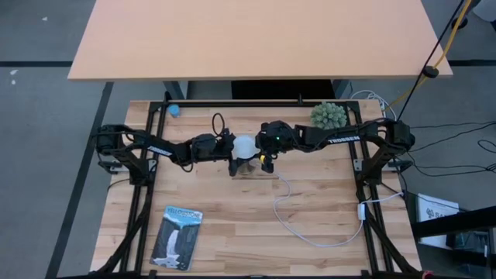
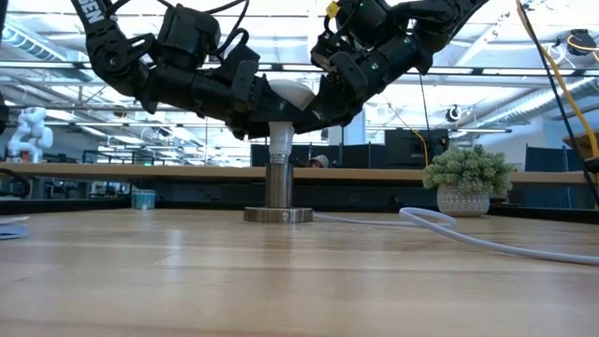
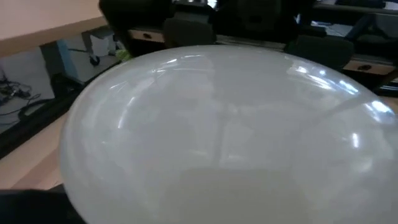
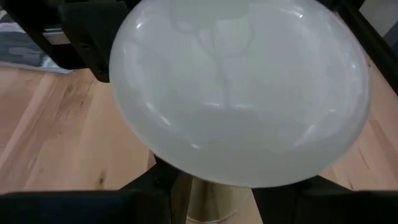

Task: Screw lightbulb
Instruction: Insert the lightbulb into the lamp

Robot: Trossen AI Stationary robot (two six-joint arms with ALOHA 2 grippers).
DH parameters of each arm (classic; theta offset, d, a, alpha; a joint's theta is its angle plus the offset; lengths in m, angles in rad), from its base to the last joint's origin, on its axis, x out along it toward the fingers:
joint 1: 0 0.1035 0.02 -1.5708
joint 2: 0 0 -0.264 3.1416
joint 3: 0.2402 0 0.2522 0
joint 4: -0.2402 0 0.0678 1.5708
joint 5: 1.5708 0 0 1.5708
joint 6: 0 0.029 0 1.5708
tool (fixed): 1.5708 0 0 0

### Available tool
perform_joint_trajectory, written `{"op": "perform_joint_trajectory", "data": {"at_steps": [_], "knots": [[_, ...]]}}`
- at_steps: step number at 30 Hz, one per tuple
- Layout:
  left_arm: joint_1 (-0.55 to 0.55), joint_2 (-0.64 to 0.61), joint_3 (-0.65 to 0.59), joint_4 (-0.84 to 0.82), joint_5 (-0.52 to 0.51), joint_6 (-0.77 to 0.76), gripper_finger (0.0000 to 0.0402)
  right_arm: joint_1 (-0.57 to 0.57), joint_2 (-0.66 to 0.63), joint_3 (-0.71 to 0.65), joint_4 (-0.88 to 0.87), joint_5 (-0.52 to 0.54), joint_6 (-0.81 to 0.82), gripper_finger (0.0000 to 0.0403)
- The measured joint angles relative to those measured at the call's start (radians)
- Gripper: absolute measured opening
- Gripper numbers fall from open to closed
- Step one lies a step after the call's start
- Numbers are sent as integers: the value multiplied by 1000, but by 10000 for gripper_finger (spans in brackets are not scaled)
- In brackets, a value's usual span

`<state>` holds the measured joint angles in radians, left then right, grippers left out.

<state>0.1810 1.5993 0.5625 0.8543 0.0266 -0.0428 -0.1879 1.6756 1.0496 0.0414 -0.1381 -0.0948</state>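
Observation:
The white lightbulb (image 1: 246, 145) stands upright, its narrow neck (image 2: 281, 140) down in the grey socket (image 2: 278, 187), whose round disc (image 2: 278, 214) rests on the table. My left gripper (image 1: 229, 148) is at the globe's left side, and the globe (image 3: 224, 137) fills its wrist view. My right gripper (image 1: 263, 149) is at the globe's right side, shut on the bulb (image 4: 239, 93). My right gripper has the lower part of the globe (image 4: 186, 158) between its two fingers (image 4: 81, 205), which lie on either side of it above the neck. It comes slanting down from the table's right. The bulb stands upright with its base in the socket.
A white cord (image 1: 310, 225) runs from the socket toward the table's right near side. A potted plant (image 1: 328, 116) stands at the far right, a small blue object (image 1: 173, 110) at the far left, and a blue packaging card (image 1: 177, 236) at the near left.

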Motion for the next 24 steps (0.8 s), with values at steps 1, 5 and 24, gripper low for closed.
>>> {"op": "perform_joint_trajectory", "data": {"at_steps": [1, 5, 24], "knots": [[0, 0, 0, 0, 4, 5, 332, 1, 0, 0, 0, -1, 0, 139], [0, 0, 0, 0, 7, -4, 332, 1, 0, 0, 0, -1, 0, 139], [-16, 0, 0, 29, -102, -27, 332, -2, 0, -1, 27, 19, 2, 139]]}}
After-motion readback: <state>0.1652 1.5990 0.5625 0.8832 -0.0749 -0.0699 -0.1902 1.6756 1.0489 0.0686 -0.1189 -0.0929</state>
